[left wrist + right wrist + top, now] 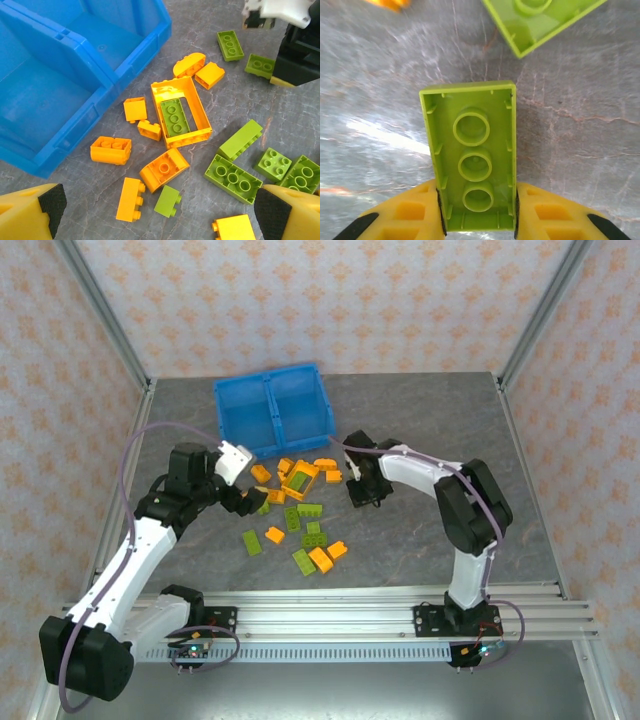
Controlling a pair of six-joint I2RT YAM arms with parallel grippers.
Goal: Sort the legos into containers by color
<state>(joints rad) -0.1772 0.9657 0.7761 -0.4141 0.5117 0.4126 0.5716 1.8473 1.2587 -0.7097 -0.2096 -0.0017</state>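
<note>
Right jaws closed on the long sides of an upturned lime-green brick point(470, 150), a pinch suited to lifting it, judged bound for the blue bin point(273, 410) toward the table's far edge. Left jaws wide open above the loose legos point(165, 172) mid-table, apparently awaiting a pick.

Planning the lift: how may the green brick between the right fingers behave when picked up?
The green brick looks like rigid plastic, likely stiff. Its hollow underside suggests lightness. Smooth walls may slip against the fingers.
</note>
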